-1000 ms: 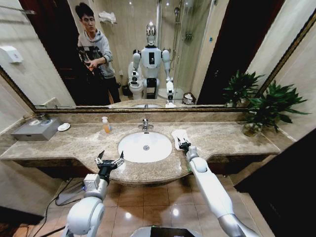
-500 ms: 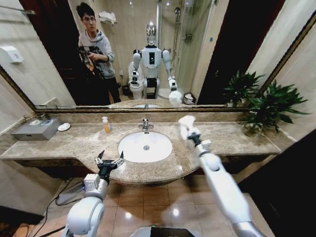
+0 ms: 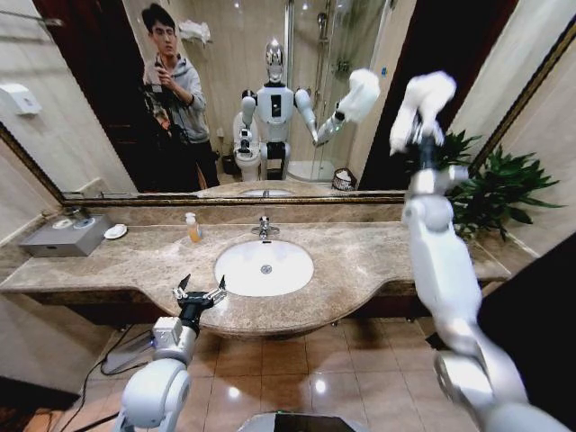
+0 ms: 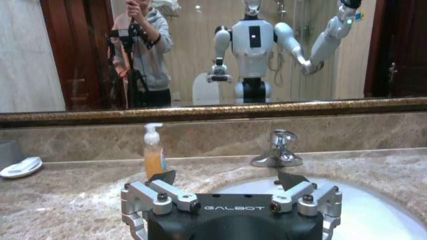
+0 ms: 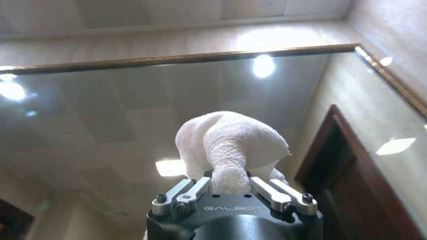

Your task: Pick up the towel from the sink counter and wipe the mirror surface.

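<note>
My right gripper [image 3: 417, 121] is raised high in front of the mirror [image 3: 234, 99], shut on the small white towel [image 3: 421, 101]. In the right wrist view the bunched towel [image 5: 227, 145] bulges out between the closed fingers of the right gripper [image 5: 230, 182], facing the mirror glass [image 5: 100, 115] and its brown frame. I cannot tell whether the towel touches the glass. My left gripper [image 3: 200, 290] hangs open at the front edge of the sink counter [image 3: 135, 261], left of the oval basin [image 3: 264, 267]. The left gripper [image 4: 227, 181] holds nothing.
A chrome tap [image 3: 264, 227] stands behind the basin, with an orange soap bottle [image 3: 193, 229] to its left. A grey box [image 3: 67, 236] and a soap dish [image 3: 116, 231] sit at the counter's left end. Potted plants [image 3: 490, 193] fill the right corner.
My right arm has lifted the towel from the counter beside the basin up to the mirror's upper right. The left arm has stayed put.
</note>
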Controlling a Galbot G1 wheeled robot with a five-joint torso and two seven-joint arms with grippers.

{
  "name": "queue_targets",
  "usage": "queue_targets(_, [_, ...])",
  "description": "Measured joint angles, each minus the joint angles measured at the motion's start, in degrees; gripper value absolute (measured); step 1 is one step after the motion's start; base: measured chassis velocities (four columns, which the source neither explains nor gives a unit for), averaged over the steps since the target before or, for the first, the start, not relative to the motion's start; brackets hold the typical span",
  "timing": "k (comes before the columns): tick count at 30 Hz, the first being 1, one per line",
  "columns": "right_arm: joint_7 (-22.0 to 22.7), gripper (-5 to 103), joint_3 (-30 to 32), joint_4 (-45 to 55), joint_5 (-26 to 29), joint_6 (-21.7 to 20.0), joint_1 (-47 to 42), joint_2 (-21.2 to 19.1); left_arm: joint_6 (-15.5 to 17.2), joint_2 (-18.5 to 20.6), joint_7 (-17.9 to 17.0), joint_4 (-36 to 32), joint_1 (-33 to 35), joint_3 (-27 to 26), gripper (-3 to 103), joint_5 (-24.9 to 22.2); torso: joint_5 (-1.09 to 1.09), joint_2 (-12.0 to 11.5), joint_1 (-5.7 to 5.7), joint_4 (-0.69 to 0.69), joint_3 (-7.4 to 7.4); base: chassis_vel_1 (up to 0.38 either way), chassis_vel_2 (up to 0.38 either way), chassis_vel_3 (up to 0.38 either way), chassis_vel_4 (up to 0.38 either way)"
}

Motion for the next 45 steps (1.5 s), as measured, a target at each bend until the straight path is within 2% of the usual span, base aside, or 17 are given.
queue_targets(4, [-0.8,13,-0.6,3.1,-0.1,-1.3,-1.7,0.6,0.0,0.0,0.0,0.0,0.0,0.0,100,0.0,0.01,0.0,-0.02,-0.08,0.00,0.000,0.000,0.000,0.000])
queue_targets(8, [-1.9,13,-1.1,5.0,-0.5,-1.9,-2.9,1.0,0.0,0.0,0.0,0.0,0.0,0.0,100,0.0,0.01,0.0,-0.03,-0.05,-0.01,0.000,0.000,0.000,0.000])
queue_targets(28, [-2.9,13,-1.2,6.2,-0.8,-2.1,-3.9,0.9,0.0,0.0,0.0,0.0,0.0,0.0,100,0.0,0.01,0.0,-0.03,-0.05,-0.01,-0.039,-0.035,0.042,0.032])
queue_targets(30, [-2.8,13,-1.2,7.0,-0.9,-2.1,-4.8,0.9,0.0,0.0,0.0,0.0,0.0,0.0,100,0.0,0.03,0.0,0.00,-0.09,-0.01,-0.063,-0.080,0.064,-0.025])
queue_targets(32, [-1.5,13,-1.3,9.5,-0.8,-2.4,-7.4,0.8,0.0,0.0,0.0,0.0,0.0,0.0,100,0.0,0.03,0.0,0.00,-0.03,-0.01,-0.014,-0.039,0.011,0.002])
queue_targets(36, [-1.1,13,-1.1,13.1,-0.2,-2.6,-11.7,0.4,0.0,0.0,0.0,0.0,0.0,0.0,100,0.0,0.02,0.0,-0.04,-0.04,-0.01,0.000,0.000,0.000,0.000])
queue_targets(45, [-1.8,13,-0.1,13.5,-0.4,-2.2,-11.4,-1.0,0.0,0.0,0.0,0.0,0.0,0.0,100,0.0,0.01,0.0,-0.04,-0.05,-0.02,0.000,0.000,0.000,0.000])
